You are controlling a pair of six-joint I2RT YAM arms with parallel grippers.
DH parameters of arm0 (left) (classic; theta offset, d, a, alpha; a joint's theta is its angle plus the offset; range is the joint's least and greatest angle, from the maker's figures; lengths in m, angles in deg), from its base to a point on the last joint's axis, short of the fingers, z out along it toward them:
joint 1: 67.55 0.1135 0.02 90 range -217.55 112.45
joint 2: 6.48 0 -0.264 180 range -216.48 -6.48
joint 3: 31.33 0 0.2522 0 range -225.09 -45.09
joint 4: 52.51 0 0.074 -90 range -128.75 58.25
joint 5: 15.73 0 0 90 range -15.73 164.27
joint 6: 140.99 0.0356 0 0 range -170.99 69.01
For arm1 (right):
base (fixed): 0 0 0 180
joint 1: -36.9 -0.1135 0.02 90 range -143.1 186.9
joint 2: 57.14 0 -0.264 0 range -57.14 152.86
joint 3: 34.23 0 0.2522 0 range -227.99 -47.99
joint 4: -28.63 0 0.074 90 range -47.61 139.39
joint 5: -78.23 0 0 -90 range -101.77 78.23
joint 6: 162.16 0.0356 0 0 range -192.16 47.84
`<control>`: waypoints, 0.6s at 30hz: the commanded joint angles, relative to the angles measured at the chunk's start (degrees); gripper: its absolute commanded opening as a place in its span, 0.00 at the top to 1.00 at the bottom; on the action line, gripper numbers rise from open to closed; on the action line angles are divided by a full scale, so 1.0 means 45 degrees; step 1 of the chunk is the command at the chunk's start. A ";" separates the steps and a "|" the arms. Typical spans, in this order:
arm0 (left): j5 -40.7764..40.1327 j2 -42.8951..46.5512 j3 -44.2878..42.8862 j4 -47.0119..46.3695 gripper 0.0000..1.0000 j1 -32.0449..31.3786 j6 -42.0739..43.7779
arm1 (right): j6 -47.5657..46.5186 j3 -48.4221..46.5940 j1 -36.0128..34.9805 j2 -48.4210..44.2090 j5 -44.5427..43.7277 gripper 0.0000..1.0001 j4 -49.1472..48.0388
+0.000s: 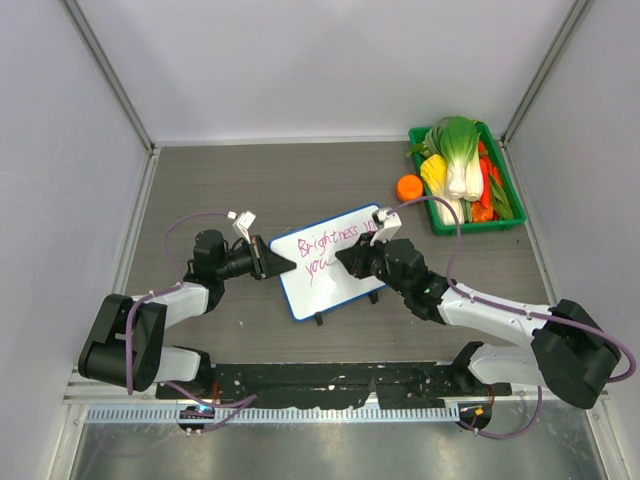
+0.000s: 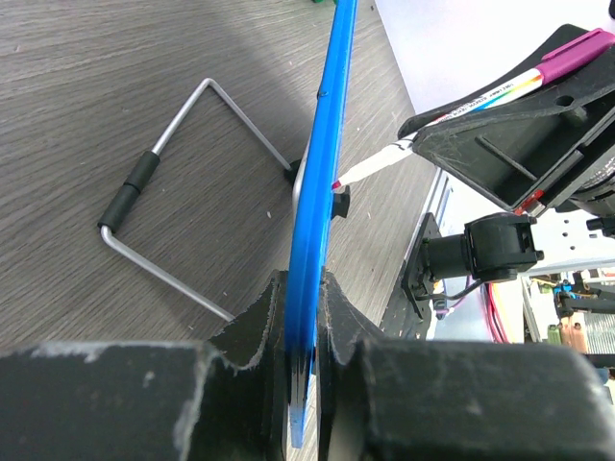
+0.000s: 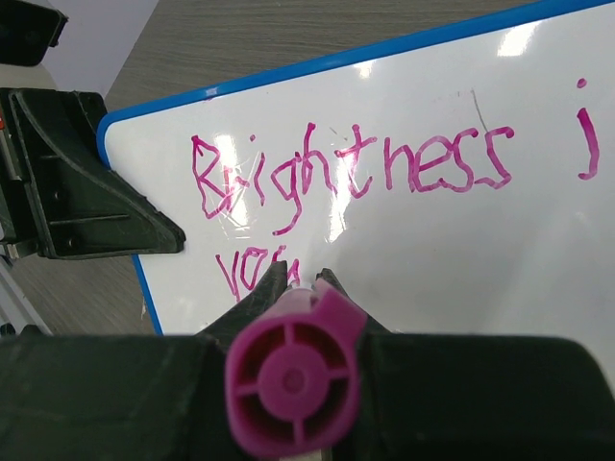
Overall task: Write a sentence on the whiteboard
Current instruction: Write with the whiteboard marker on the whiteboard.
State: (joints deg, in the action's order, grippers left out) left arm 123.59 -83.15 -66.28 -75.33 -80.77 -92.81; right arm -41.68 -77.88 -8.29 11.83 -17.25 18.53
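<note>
nearest the bases, two arms reach in over the desk [image 1: 200, 180], one from each side, both meeting at one whiteboard [image 1: 320, 297]. the left tool [image 1: 283, 264] is clamped on the board's left edge; in the left wrist view its fingers [image 2: 258, 322] pinch the blue frame from both sides. the right tool [image 1: 345, 258] is closed tight on one pink marker [image 3: 293, 379], cap end facing its wrist camera.

the board sits mid-desk between the tools, propped on two black feet [image 1: 318, 320], long axis running left to right and skewed a bit away on the right. a wire stand [image 2: 163, 211] lies on the desk behind it.

here's the relation that counts: the marker tip [image 2: 336, 182] looks pressed to the board's face on the second line, low and left. the sentence [image 3: 356, 168] shows two lines so far, "brightness i" up to the frame edge on top, "yo" and perhaps more below, the rest hidden behind the tool. so i'd say the next strokes run rightward along the long axis, toward the right arm's own side, and that arm has the pen. the left only braces.

further back right, one green tray [image 1: 470, 228] of vegetables and one orange [image 1: 409, 186] beside it, well apart from the board.
</note>
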 commanded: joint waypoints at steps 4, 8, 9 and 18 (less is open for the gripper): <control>-0.0823 -0.0229 0.0139 0.0706 1.00 0.0006 0.1110 | -0.0601 -0.0701 0.0062 -0.0618 0.0103 0.99 0.1336; -0.0823 -0.0249 0.0139 0.0726 1.00 0.0006 0.1110 | -0.0621 -0.1111 0.0062 -0.1009 0.0084 0.99 0.1512; -0.0823 -0.0230 0.0139 0.0726 1.00 0.0006 0.1110 | -0.0660 -0.1286 0.0100 -0.1049 0.0026 0.99 0.1532; -0.0804 -0.0230 0.0138 0.0746 1.00 0.0006 0.1110 | -0.1012 -0.2029 0.0296 -0.0093 -0.0308 0.99 0.1376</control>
State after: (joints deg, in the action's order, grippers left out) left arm 123.81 -83.15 -66.28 -75.61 -80.77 -92.79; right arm -44.92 -84.04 -7.81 9.19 -17.79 26.57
